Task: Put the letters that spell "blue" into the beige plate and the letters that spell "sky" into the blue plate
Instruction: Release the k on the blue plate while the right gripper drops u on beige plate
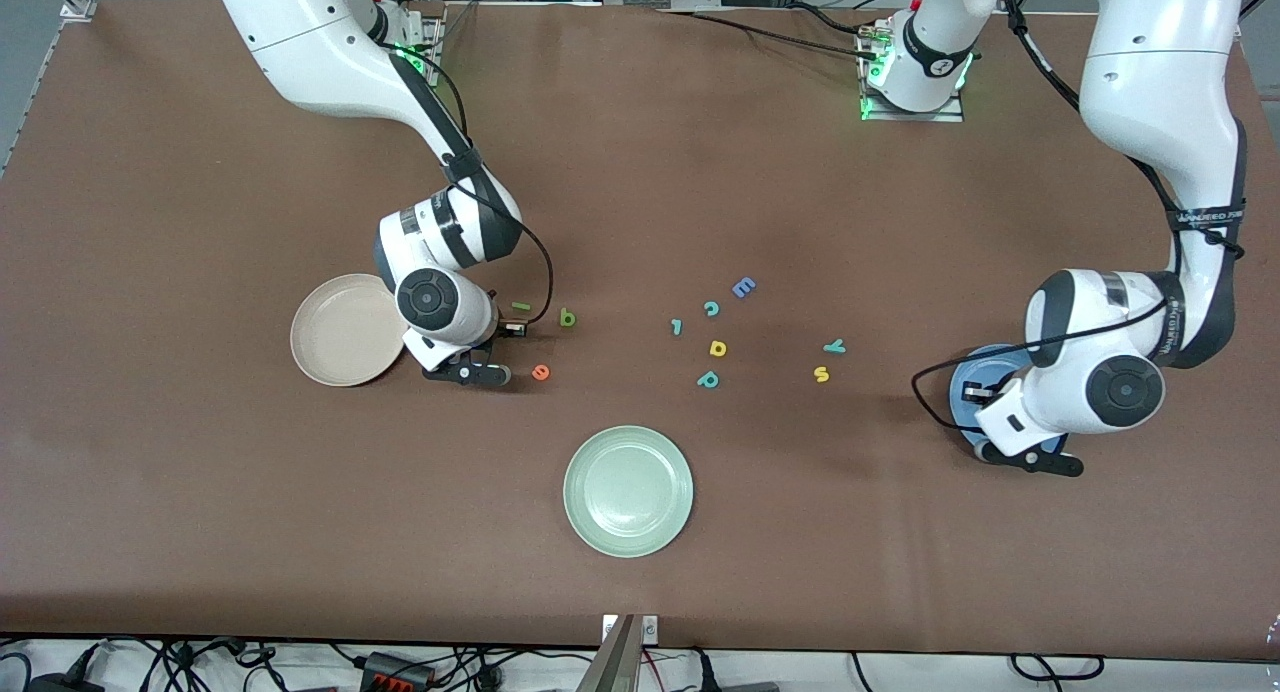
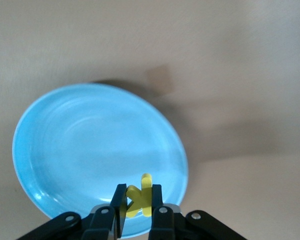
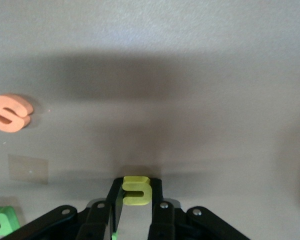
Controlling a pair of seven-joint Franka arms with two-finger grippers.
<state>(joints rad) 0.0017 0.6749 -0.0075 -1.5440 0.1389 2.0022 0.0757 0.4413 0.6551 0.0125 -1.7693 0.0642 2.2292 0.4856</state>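
Note:
My left gripper [image 2: 139, 200] is shut on the yellow k [image 2: 140, 196] and hangs over the rim of the blue plate [image 2: 90, 150]. In the front view that gripper [image 1: 978, 392] hides part of the blue plate [image 1: 968, 370]. My right gripper [image 3: 136, 192] is down low beside the beige plate [image 1: 340, 332], its fingers closed against both sides of the yellow u [image 3: 136, 190]. The green l [image 1: 520, 306], dark green b [image 1: 567, 318] and orange e [image 1: 541, 372] lie close by it. Nearer the left arm's end lie the teal y [image 1: 834, 346] and yellow s [image 1: 821, 374].
A pale green plate [image 1: 627, 490] sits near the front edge. Mid-table lie a blue E [image 1: 743, 287], a teal c [image 1: 711, 308], a small teal l-like piece [image 1: 676, 326], a yellow d-shaped letter [image 1: 717, 348] and a teal p [image 1: 708, 379].

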